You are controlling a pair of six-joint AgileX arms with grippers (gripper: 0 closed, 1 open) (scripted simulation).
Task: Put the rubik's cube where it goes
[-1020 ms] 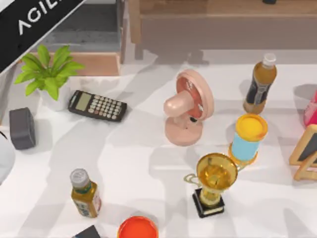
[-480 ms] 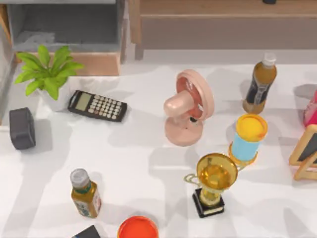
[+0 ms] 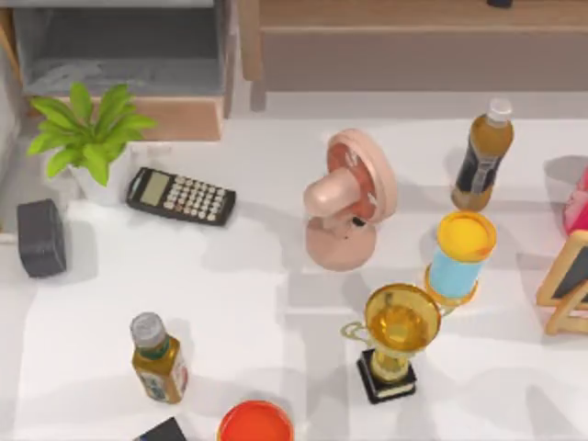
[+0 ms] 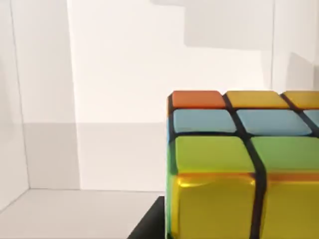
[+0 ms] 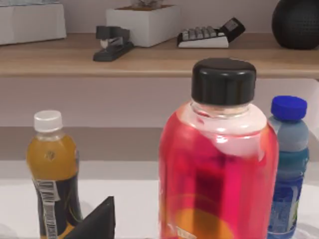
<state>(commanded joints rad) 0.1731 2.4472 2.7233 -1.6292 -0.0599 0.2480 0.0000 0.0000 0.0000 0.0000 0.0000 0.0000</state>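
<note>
The rubik's cube (image 4: 244,169) looms close in the left wrist view, with yellow, green, light blue and orange tiles between dark grid lines. It is inside a white-walled compartment (image 4: 124,89), near the floor. One dark finger (image 4: 149,226) of my left gripper (image 4: 167,234) lies against the cube's side, and the gripper is shut on the cube. A dark part of my right gripper (image 5: 94,221) shows low in the right wrist view, in front of bottles.
On the table stand a pink fan (image 3: 349,197), calculator (image 3: 180,195), plant (image 3: 87,133), grey box (image 3: 41,237), tea bottles (image 3: 158,358), gold trophy (image 3: 397,335), blue can (image 3: 461,257) and wooden frame (image 3: 570,280). A red bottle (image 5: 217,164) stands close before the right wrist.
The left arm's black band in the top view's upper left corner has gone out of the picture, and the shadows over the table's left side have shifted. The table's objects have not moved.
</note>
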